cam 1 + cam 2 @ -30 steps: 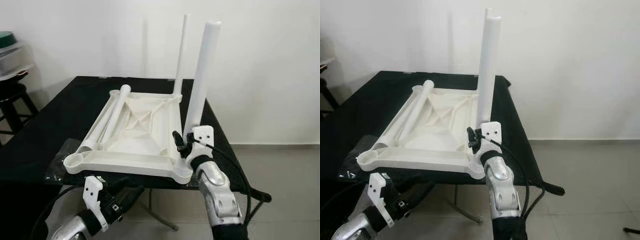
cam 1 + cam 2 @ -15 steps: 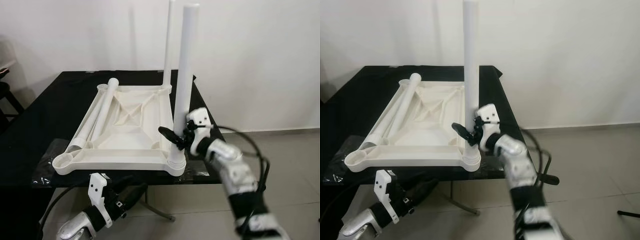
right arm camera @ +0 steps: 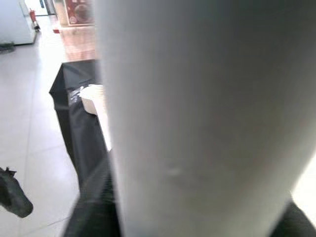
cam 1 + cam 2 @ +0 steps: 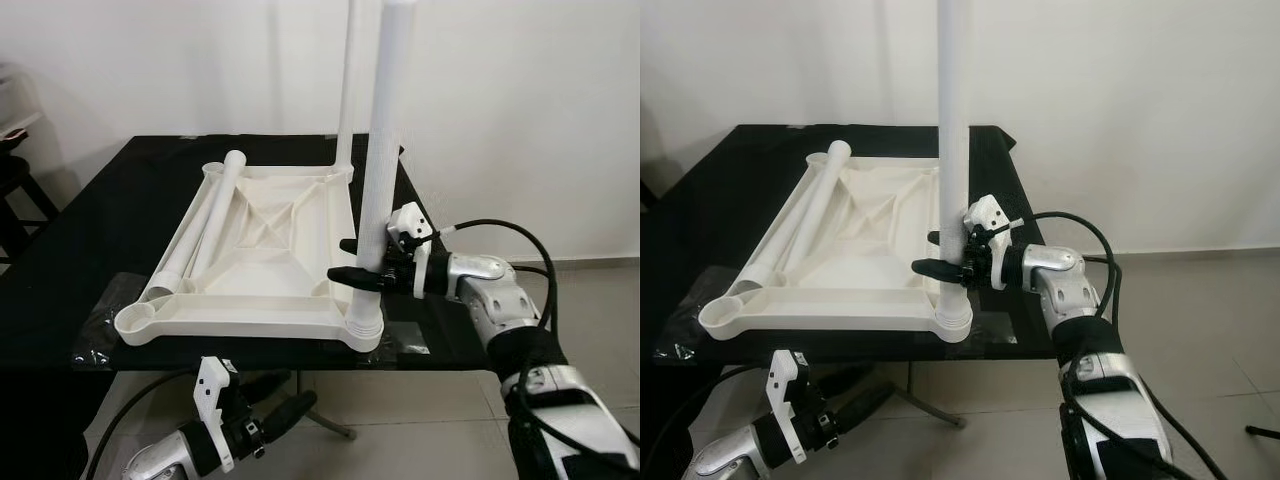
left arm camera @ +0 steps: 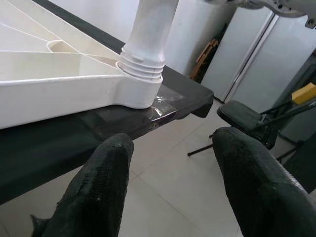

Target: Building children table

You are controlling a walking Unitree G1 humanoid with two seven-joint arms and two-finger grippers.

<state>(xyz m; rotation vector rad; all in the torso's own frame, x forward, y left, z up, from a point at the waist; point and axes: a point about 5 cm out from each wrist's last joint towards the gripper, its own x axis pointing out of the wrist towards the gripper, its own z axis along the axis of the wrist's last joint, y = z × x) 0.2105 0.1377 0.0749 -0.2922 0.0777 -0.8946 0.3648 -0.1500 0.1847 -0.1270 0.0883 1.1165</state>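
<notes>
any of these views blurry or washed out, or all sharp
Right wrist view: the white leg is so close it blurs to a featureless grey-white, with bright, washed-out floor behind. Left wrist view: crisp on the threaded leg base, its fingers soft. Both eye views: evenly lit, with only small glints on the plastic film.

A plain white wall (image 4: 500, 100) stands behind a black table (image 4: 90, 230). The floor (image 4: 600, 300) is laid with pale grey tiles. A dark stool (image 4: 15, 190) stands at the left edge, and clear plastic film (image 4: 95, 325) lies on the table's near edge.
</notes>
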